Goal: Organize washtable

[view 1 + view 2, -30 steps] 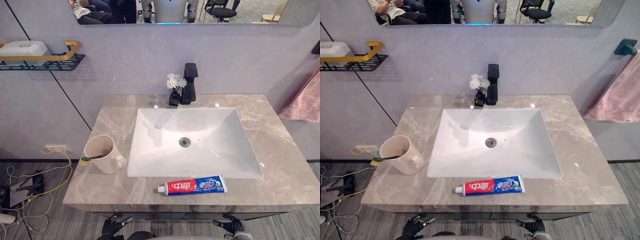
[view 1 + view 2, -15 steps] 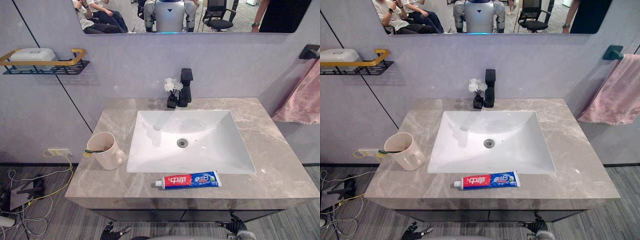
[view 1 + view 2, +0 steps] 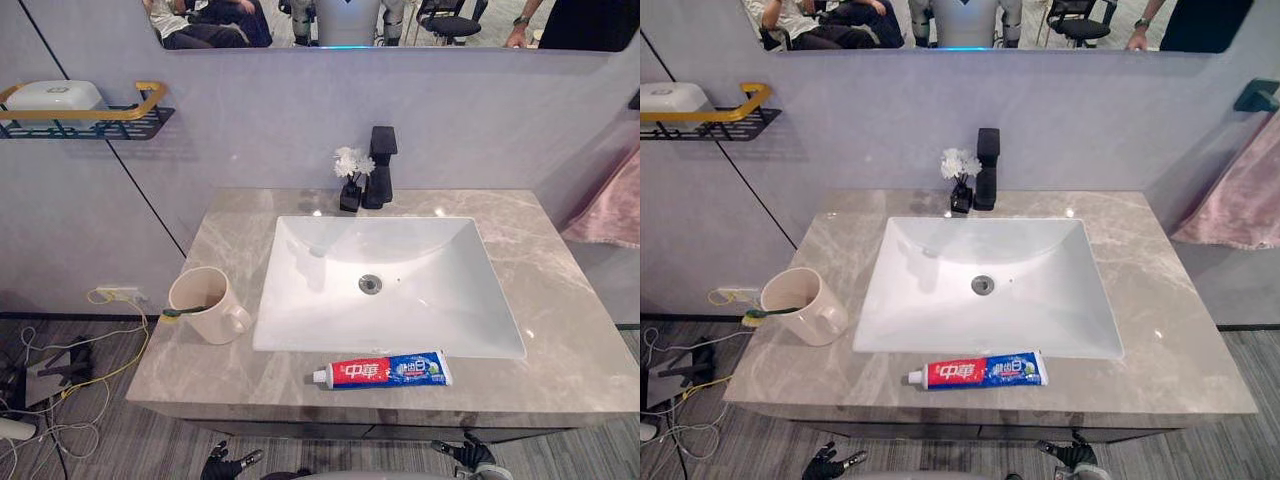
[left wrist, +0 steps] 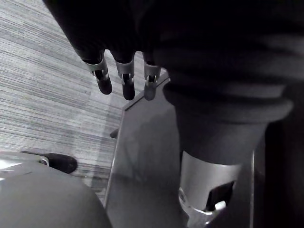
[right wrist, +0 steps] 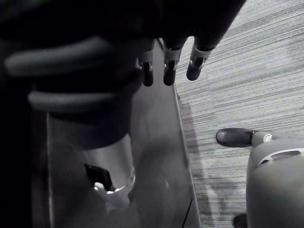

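A red, white and blue toothpaste tube (image 3: 382,371) lies flat on the grey marble countertop (image 3: 565,335), just in front of the white sink (image 3: 300,265). A beige cup (image 3: 205,307) stands at the counter's left end with a green toothbrush (image 3: 184,313) lying across its mouth. Below the counter's front edge, my left hand (image 3: 226,465) hangs with relaxed fingers (image 4: 126,80) and holds nothing. My right hand (image 3: 468,454) hangs the same way, its fingers (image 5: 169,71) straight and empty.
A black faucet (image 3: 379,166) and a small black vase of white flowers (image 3: 350,176) stand behind the sink. A wall shelf (image 3: 90,120) at upper left holds a white box (image 3: 52,96). A pink towel (image 3: 1232,205) hangs at right. A mirror tops the wall.
The whole picture has shifted as the camera moved. The cup, the toothpaste and my right hand keep their places, while my left hand has moved back a little.
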